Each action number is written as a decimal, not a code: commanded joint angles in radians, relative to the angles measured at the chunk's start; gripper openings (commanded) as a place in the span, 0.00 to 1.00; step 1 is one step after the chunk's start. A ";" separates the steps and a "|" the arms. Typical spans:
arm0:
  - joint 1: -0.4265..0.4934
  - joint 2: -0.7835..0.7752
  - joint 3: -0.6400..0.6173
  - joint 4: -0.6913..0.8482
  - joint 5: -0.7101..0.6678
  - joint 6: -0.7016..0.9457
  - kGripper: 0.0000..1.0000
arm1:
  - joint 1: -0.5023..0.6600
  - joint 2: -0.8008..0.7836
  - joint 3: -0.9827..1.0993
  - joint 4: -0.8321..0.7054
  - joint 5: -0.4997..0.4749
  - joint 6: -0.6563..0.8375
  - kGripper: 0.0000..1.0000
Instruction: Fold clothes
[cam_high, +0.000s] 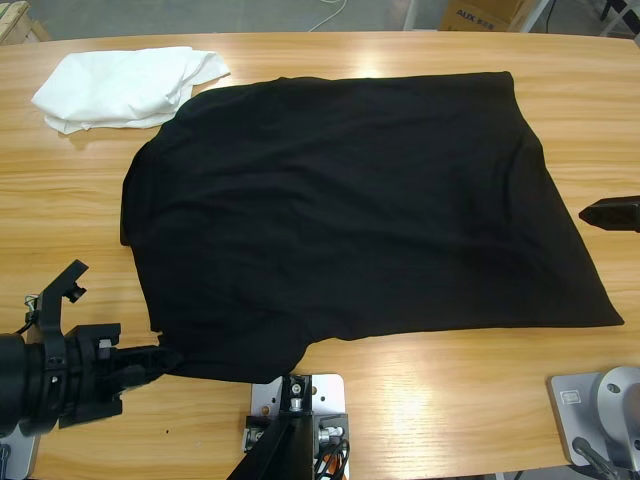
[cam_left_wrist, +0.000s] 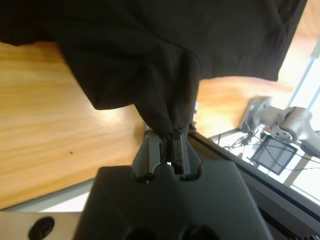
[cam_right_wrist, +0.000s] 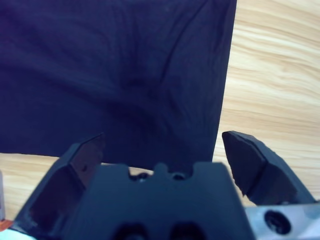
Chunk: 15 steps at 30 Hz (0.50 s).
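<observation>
The clothes are one large black T-shirt (cam_high: 350, 210) spread flat over the middle of the wooden table (cam_high: 60, 220). My left gripper (cam_high: 160, 358) comes in from the bottom left and is shut on the shirt's near left corner. The left wrist view shows that fabric (cam_left_wrist: 165, 50) bunched and pinched between the closed jaws of the left gripper (cam_left_wrist: 167, 142). Only the black tip of my right gripper (cam_high: 592, 212) shows at the right edge, just off the shirt's right side. In the right wrist view the right gripper (cam_right_wrist: 164, 136) stands open above the shirt's edge (cam_right_wrist: 125, 75), holding nothing.
A smaller white garment (cam_high: 120, 85) lies crumpled at the far left of the table, touching the shirt's far left corner. Bare wood shows along the left side, the near edge and the right end (cam_high: 600, 120). A cardboard box (cam_high: 480, 14) stands beyond the far edge.
</observation>
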<state>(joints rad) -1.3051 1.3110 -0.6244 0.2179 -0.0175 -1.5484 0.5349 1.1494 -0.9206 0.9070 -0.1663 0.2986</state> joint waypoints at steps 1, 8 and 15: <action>-0.023 -0.006 -0.016 0.026 -0.033 -0.035 0.00 | 0.007 0.030 0.029 0.012 0.013 0.014 0.97; -0.037 -0.036 -0.073 0.099 -0.032 -0.042 0.00 | 0.004 -0.065 -0.019 0.094 0.055 0.299 1.00; -0.028 0.058 -0.101 0.082 -0.034 -0.042 0.00 | -0.018 -0.005 0.127 0.119 0.049 1.016 1.00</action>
<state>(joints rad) -1.3324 1.2968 -0.7010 0.2949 -0.0334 -1.5827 0.5347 1.1058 -0.9265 0.9870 -0.1271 0.8410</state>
